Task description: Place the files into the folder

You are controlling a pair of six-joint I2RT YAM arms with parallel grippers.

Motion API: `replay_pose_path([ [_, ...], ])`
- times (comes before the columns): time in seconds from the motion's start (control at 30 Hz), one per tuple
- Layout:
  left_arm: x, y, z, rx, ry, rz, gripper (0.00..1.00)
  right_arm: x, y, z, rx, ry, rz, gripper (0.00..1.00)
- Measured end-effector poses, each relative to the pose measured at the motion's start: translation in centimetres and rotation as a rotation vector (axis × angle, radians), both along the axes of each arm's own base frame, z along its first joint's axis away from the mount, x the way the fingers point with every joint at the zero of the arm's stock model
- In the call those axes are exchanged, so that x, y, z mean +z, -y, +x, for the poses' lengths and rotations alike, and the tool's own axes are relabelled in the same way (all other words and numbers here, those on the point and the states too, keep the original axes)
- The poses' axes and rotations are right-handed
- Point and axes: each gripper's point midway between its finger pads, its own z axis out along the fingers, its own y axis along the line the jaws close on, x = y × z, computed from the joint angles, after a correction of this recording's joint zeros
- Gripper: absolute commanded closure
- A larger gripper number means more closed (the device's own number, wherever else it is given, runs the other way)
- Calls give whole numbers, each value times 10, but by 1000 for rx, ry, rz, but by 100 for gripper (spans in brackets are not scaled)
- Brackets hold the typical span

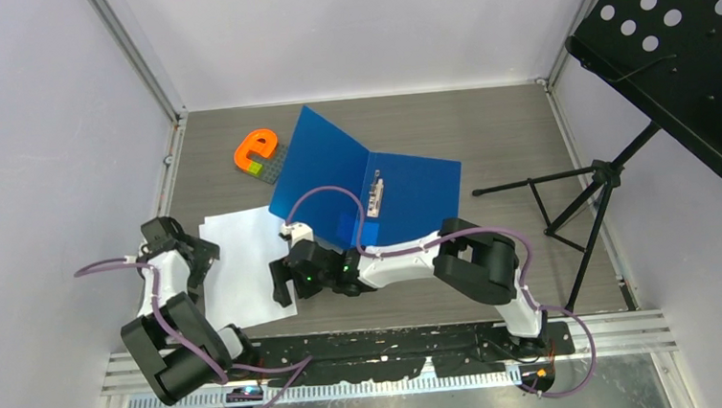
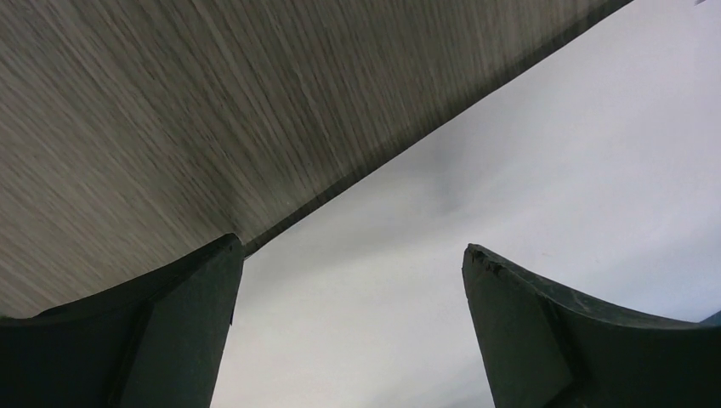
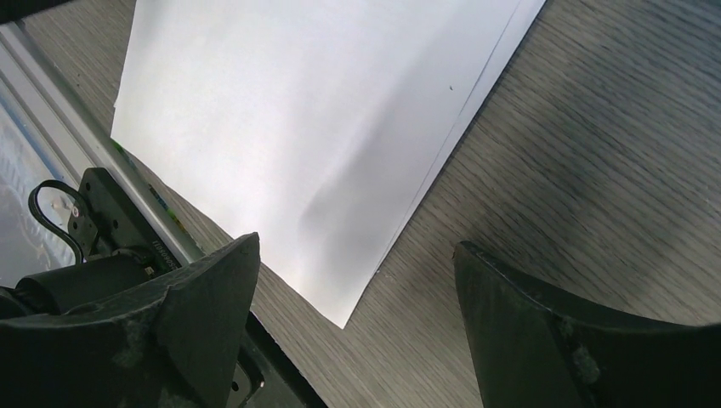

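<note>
White files lying flat, blue folder lying open

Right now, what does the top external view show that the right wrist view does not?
Only the top external view shows the folder lying open with its metal clip, an orange letter toy behind it, and a black stand at the right. Only the right wrist view shows the right gripper from behind its fingers, jaws spread and empty, over a corner of the files. Both views show the white files flat on the wood-grain table, not yet in the folder.
</note>
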Motion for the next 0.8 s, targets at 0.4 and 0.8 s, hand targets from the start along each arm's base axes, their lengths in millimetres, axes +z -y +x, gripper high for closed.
replay_pose_path([
  [0.4, -11, 5, 13, 23, 72, -40, 0, 2, -5, 3, 27, 1, 28, 7],
  [0.8, -16, 8, 16, 41, 71, -80, 0, 5, -26, 24, 0, -25, 107, 6],
])
